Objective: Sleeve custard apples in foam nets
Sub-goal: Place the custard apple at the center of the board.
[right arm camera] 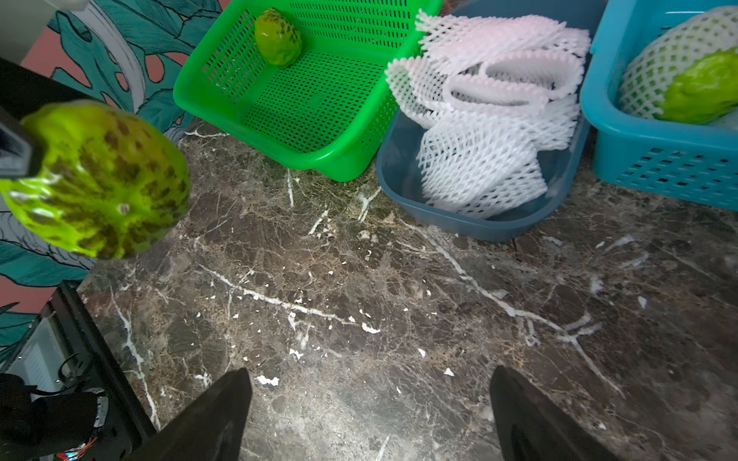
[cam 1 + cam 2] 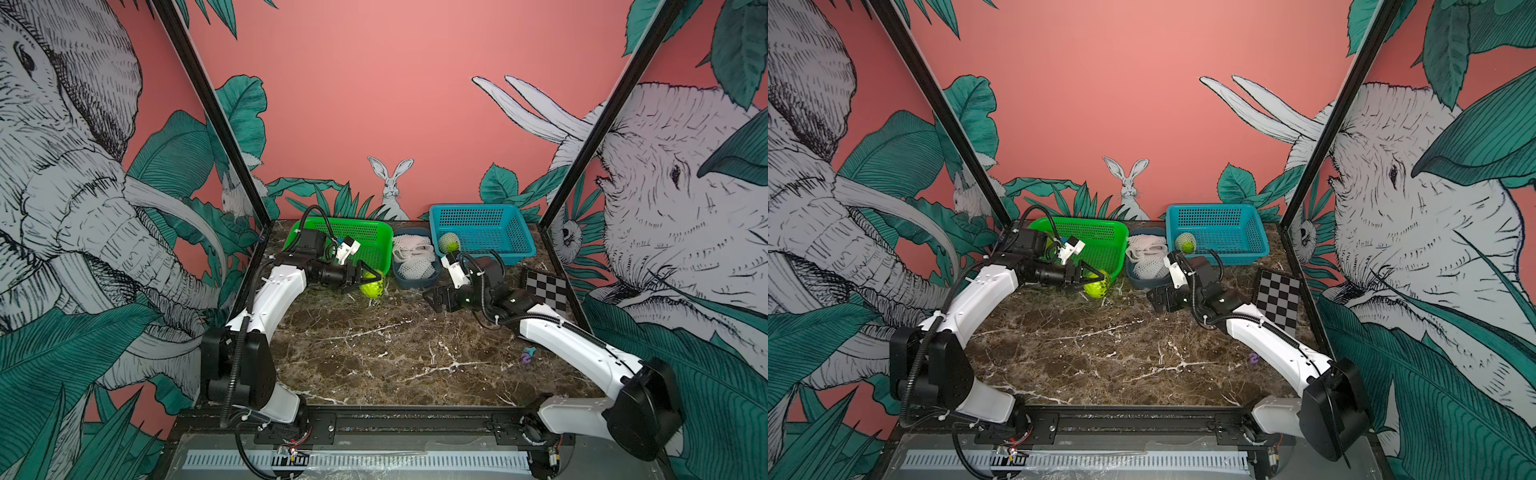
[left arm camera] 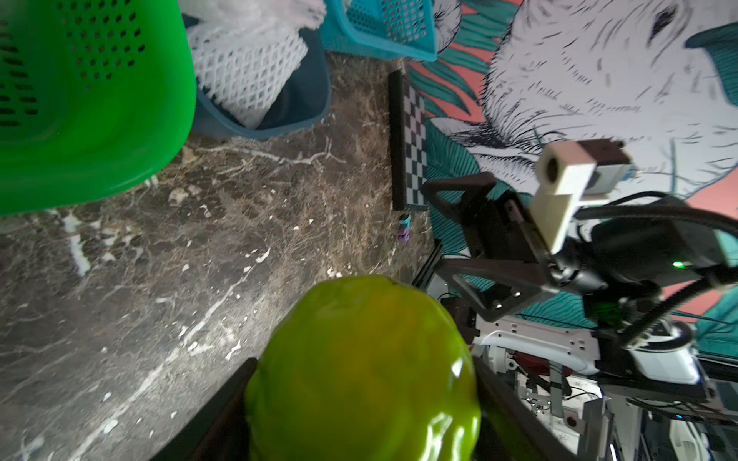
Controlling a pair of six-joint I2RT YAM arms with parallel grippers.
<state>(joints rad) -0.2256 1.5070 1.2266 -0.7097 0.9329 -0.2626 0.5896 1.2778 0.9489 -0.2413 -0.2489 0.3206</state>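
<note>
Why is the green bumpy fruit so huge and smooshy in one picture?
Left wrist view: the custard apple, gripped by the left end effector, sits right against the lens, so it looms big and out of focus, with white glare spots. Right wrist view: the same custard apple is soft-edged, the foam nets crisp. Both top views: the frame posts lean outward, a wide-lens stretch.

Soft, even, fairly bright light; shadows are faint. In both top views, the wall pictures far from the green basket stretch and bow. In the left wrist view, the basket's wall blurs, and the custard apple near it is out of focus, with white glare spots.
</note>
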